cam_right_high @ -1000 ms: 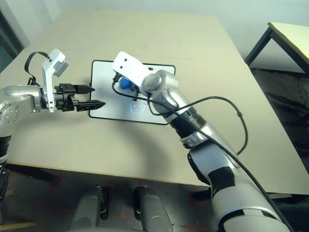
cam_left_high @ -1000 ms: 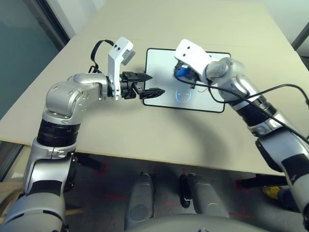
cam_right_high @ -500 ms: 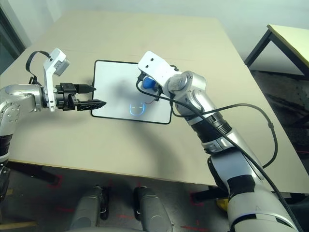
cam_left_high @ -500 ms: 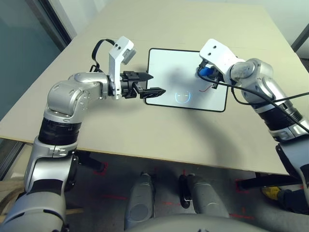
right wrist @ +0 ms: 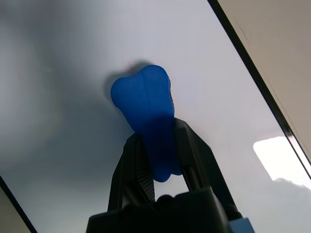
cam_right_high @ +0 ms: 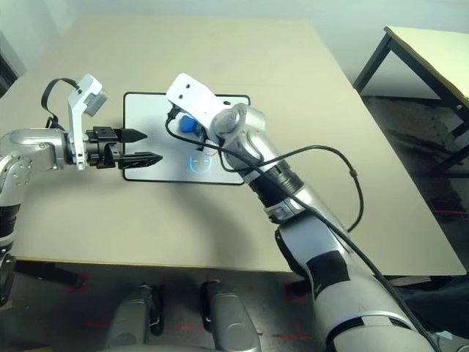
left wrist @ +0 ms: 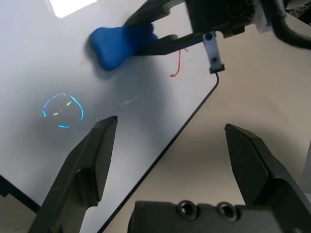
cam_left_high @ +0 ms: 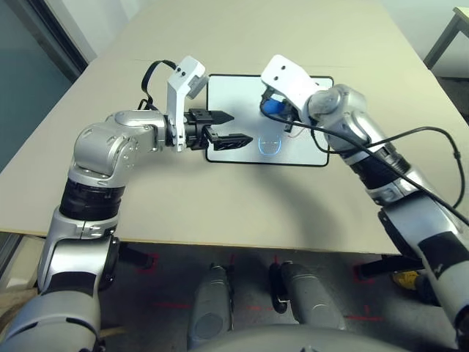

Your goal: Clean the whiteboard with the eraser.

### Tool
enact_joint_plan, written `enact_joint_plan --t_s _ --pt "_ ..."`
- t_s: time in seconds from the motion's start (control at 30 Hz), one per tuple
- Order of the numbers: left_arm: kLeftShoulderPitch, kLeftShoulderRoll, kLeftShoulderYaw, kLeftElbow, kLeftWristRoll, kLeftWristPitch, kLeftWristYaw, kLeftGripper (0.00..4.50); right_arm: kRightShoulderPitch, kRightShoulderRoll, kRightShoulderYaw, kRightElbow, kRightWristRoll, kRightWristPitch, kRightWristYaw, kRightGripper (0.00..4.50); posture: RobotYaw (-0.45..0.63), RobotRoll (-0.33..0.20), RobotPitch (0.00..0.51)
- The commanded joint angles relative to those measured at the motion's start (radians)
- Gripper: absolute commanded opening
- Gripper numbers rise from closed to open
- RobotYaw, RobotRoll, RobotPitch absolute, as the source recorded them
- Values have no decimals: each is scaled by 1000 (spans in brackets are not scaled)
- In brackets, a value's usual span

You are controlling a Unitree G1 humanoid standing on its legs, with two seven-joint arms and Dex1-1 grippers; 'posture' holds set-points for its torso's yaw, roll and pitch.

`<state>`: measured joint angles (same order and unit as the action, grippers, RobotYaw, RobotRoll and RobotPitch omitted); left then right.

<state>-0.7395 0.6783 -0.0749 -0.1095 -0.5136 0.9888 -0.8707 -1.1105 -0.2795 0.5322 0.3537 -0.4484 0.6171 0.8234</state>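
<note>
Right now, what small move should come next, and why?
Probably slide the blue eraser, gripped by the right gripper, toward the short red stroke beside it and wipe: that mark remains on the whiteboard.

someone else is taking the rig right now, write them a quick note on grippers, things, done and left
Right gripper: fingers shut on the eraser, over the board.
Left gripper: open, holding nothing, over the board's left edge.
Board: flat on the table.
Done: eraser picked up; much of the board looks white.
Left: a red mark is on the board, so that probably needs wiping next.
</note>
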Motion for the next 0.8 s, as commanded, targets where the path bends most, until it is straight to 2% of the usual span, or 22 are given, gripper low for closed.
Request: enact_joint_plan --t_s 0.03,0.2,0.33,0.53,0.8 --pt "13 -7 0 -17 -8 11 5 4500 -14 31 30 74 -14 -21 -12 818 -40 0 160" --pt "16 -12 2 -20 -10 13 10 4500 -44 62 23 161 -18 -74 -35 818 -37 0 162" --pt "21 -9 5 -24 -13 16 11 4500 -31 43 17 190 -21 -96 -39 817 -43 0 165" --pt "14 -9 -1 -13 -12 13 6 4500 48 -58 -1 157 -26 -91 -25 815 -57 0 167" --pt "-10 -15 -21 22 1 -5 -16 4500 161 -189 -25 -4 -31 21 15 814 -90 0 169"
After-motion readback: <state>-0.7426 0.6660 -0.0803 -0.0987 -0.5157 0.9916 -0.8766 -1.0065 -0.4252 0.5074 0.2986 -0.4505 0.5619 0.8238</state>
